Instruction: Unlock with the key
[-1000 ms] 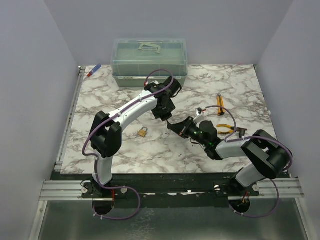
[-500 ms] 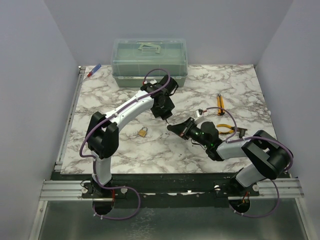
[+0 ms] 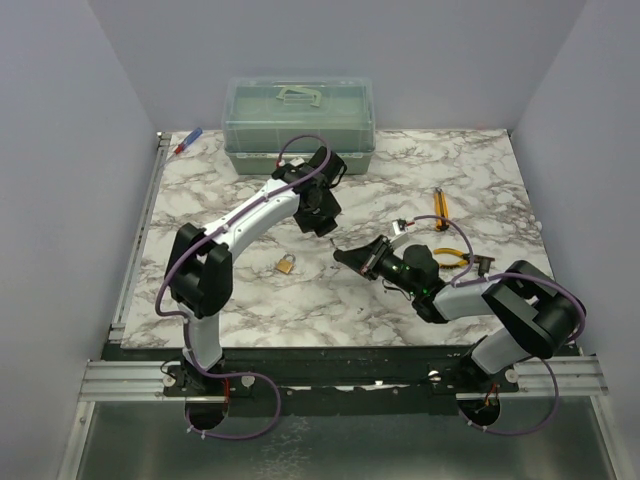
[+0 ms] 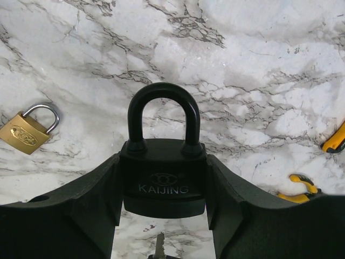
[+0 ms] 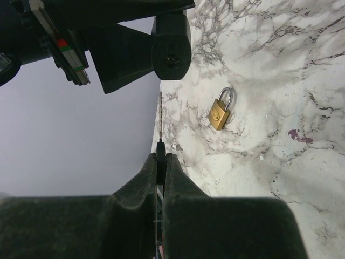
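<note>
As the left gripper (image 4: 164,189), clamped on the black padlock (image 5: 171,46), has drawn back over the last second, the key (image 5: 160,121), pinched tight in the right gripper (image 5: 160,157), now points just short of the padlock's keyhole and slightly off its line. Insertion probably needs a fresh alignment.

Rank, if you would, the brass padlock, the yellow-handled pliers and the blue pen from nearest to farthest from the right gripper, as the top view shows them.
From the right gripper:
1. Brass padlock, close by on its left.
2. Yellow-handled pliers, farther out on the right side.
3. Blue pen, far off at the back left.
</note>
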